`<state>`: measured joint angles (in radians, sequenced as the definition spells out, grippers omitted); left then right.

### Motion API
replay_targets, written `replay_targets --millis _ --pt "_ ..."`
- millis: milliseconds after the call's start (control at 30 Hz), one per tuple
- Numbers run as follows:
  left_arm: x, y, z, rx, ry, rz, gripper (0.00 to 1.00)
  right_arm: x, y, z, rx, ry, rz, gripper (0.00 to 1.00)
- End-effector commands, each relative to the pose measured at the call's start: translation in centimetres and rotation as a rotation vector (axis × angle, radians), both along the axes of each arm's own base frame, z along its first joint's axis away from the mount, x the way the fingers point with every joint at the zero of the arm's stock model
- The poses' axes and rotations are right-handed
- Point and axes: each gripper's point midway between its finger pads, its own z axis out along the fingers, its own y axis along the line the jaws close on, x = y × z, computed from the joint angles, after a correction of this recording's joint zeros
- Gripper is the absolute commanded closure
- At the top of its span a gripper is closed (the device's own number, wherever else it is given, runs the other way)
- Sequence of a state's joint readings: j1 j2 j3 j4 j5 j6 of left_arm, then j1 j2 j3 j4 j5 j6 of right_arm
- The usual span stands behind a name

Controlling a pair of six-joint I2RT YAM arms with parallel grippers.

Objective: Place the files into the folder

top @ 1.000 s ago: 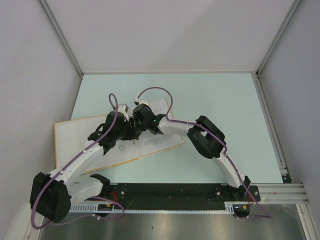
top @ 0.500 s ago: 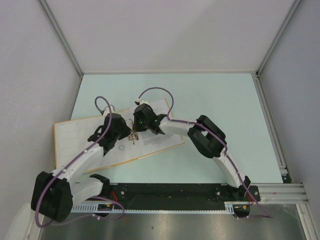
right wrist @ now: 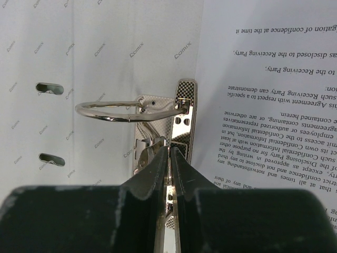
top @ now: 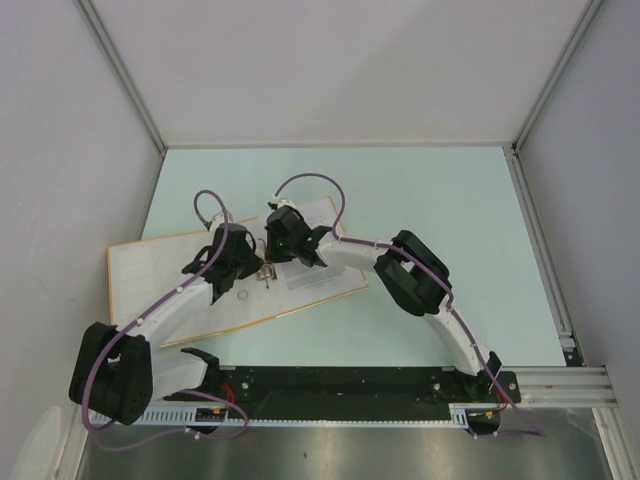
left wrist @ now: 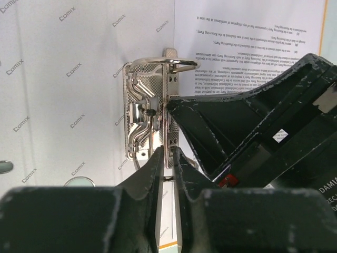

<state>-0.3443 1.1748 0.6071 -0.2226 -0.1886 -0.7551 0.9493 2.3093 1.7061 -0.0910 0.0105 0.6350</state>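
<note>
A large orange-yellow lever-arch folder [top: 150, 285] lies open and flat on the pale green bench [top: 450, 200], at its left near part. The inside of the folder is pale cream, and the word "Comix" is printed on it many times in small grey letters. On the right half of the folder lie the files [top: 310, 281], white paper sheets with dense black text. How many sheets there are I cannot count, because they lie as one stack. On the top sheet I can read "Confidential Information", "Receiving Party" and "Agreement with respect to a specific".

In the middle of the folder sits one shiny metal ring mechanism [left wrist: 142, 113]. The right wrist view shows one closed ring [right wrist: 121, 112] and, on the left cover, two oval slots [right wrist: 50, 88].

Both arms meet over this mechanism. The right pincer [right wrist: 169, 158] is pressed together and pinches a thin metal part of the ring mechanism. The left pincer [left wrist: 167, 158] is also almost together, with metal showing in the narrow slit. I cannot tell if it really grips it.
</note>
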Motion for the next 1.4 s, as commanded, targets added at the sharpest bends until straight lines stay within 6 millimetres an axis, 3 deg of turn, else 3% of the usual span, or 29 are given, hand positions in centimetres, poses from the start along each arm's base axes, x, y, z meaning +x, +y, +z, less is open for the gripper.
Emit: replay_targets --millis 0,167,467,600,700,733,833,867,933,967,1000,1100,1233,1300,1333,1367 --pt "-0.2 -1.2 0.3 -0.067 -0.021 -0.047 0.86 -3.5 -4.8 -10.2 -0.328 0.144 0.008 0.89" --pt "-0.5 -1.9 0.0 -0.088 -0.002 -0.086 0.97 -4.0 -5.6 -12.2 -0.425 0.172 -0.010 0.89" --pt "-1.4 -2.0 -1.3 -0.085 0.032 -0.106 1.00 -5.5 -6.9 -14.7 -0.477 0.285 -0.054 0.89" --pt "-1.6 -2.0 -1.4 -0.092 0.036 -0.111 1.00 -6.7 -7.7 -16.7 -0.509 0.361 -0.047 0.89" --pt "-1.8 -2.0 -0.9 -0.093 0.024 -0.119 1.00 -7.2 -8.2 -17.2 -0.526 0.378 -0.044 0.89" --pt "-1.6 -2.0 0.2 -0.089 -0.006 -0.130 1.00 -7.1 -8.0 -17.0 -0.513 0.385 -0.025 0.89" --pt "-1.3 -2.3 2.5 -0.086 -0.057 -0.174 0.99 -7.4 -6.1 -15.5 -0.444 0.382 0.048 0.88" --pt "-1.6 -2.2 2.9 -0.078 -0.053 -0.178 0.94 -7.1 -5.7 -14.8 -0.428 0.367 0.073 0.88" --pt "-1.0 -2.1 6.2 -0.079 -0.127 -0.195 0.81 -6.8 -4.6 -13.5 -0.375 0.359 0.108 0.85" --pt "-1.0 -1.9 7.2 -0.077 -0.148 -0.194 0.64 -6.7 -4.2 -13.0 -0.356 0.351 0.126 0.84" --pt "-1.1 -2.2 9.4 -0.099 -0.190 -0.217 0.57 -6.2 -3.4 -11.7 -0.312 0.335 0.142 0.80" --pt "-1.9 -2.3 13.3 -0.114 -0.256 -0.258 0.46 -5.0 -2.4 -8.5 -0.250 0.280 0.164 0.74" --pt "-3.9 -2.2 15.4 -0.131 -0.291 -0.295 0.40 -3.3 -1.5 -3.9 -0.178 0.218 0.168 0.73" --pt "-4.9 -1.8 15.0 -0.137 -0.269 -0.280 0.37 -2.7 -1.0 -1.8 -0.144 0.185 0.176 0.72" --pt "-5.5 -1.3 15.4 -0.134 -0.286 -0.260 0.27 -2.5 -0.6 0.3 -0.113 0.159 0.182 0.71" --pt "-5.9 -0.8 14.7 -0.124 -0.272 -0.237 0.24 -2.1 -0.5 1.6 -0.096 0.136 0.180 0.70"
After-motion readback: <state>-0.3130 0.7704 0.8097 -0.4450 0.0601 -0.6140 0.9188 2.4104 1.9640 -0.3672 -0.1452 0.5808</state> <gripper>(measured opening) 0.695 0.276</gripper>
